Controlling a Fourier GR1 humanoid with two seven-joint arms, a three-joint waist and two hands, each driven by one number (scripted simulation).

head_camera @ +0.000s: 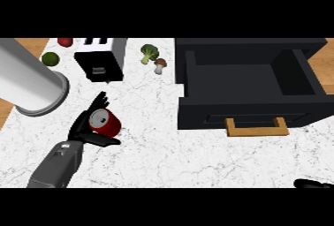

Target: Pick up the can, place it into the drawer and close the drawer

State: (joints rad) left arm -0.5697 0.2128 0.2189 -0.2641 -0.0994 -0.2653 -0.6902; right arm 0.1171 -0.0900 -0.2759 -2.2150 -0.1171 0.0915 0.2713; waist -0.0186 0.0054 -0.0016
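White marbled surface (195, 150) carrying the can and an open drawer.
Red can (106, 122) is standing upright at the left of the surface, with the left hand (87, 128) curling its fingers and thumb around it. Black drawer (248, 88) is standing open well to the right, its wooden handle (256, 128) facing the near edge. Toaster (101, 59), broccoli (149, 52) and mushroom (160, 65) are sitting behind. Right hand (313, 183) is showing at the lower right edge; its finger position cannot be determined.
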